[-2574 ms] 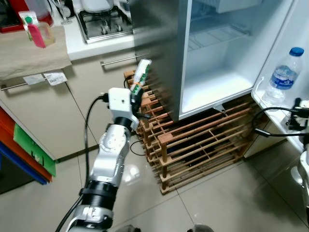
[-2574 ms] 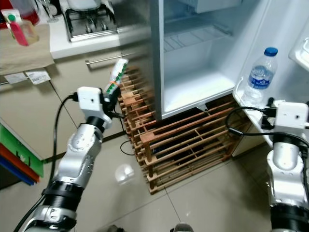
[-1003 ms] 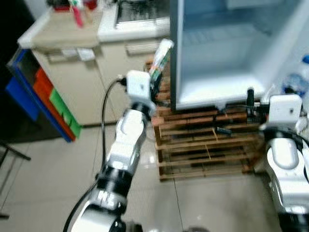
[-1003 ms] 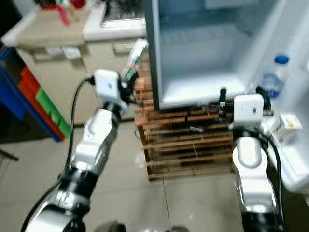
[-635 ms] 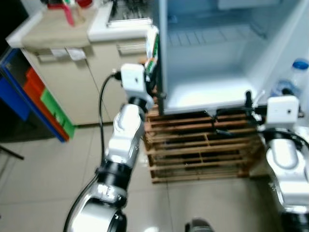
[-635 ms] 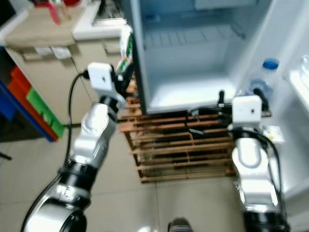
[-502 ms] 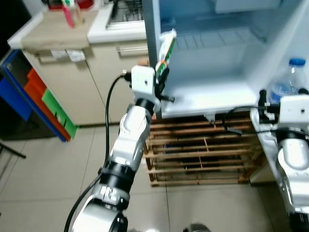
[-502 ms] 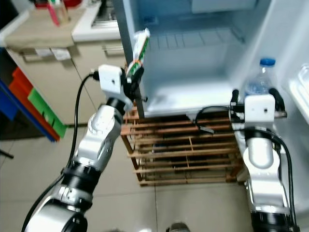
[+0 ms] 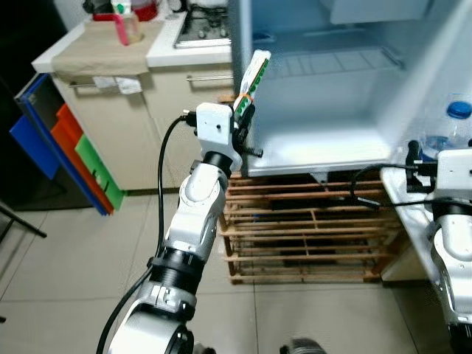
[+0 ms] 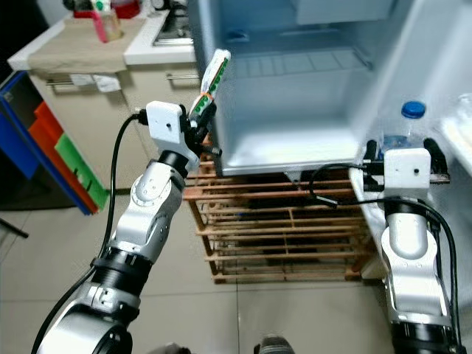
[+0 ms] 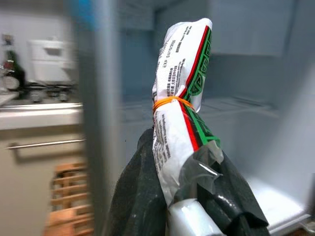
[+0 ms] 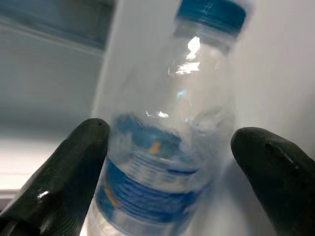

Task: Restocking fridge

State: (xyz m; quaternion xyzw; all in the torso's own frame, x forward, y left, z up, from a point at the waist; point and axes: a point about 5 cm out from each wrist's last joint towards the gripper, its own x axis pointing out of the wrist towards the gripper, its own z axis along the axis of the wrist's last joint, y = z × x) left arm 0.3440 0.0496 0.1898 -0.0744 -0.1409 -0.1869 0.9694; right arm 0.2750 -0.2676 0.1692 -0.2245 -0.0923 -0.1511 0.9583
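You're in the carry-in step as far as I can tell: the left gripper (image 9: 244, 118) is clamped on the lower end of a rolled white packet with green and red print and an orange rubber band round it (image 9: 251, 72), and it's holding that packet upright right at the left front edge of the open white fridge (image 10: 295, 140). The packet isn't inside yet, it sits just in front of the opening, level with the big bare lower compartment. In the left wrist view you can see the black fingers (image 11: 231, 196) squeezed tight round the clear wrapped base of the packet (image 11: 179, 123).

Over on the right, your right gripper (image 12: 167, 157) is spread wide with a clear plastic water bottle with a blue cap and blue label (image 12: 167, 132) sitting between the fingertips. The pads don't look like they're touching it, so I'd call that not gripped. That bottle (image 10: 399, 133) stands in the fridge door shelf on the right.

Next move, my guess: push the left arm forward and a bit right, past the fridge's side wall, then lower the packet onto the compartment floor (image 9: 324, 140) before you let go. Watch the wall edge, the packet is very close to it. It's tall and floppy, so I'd lay it down rather than stand it up.
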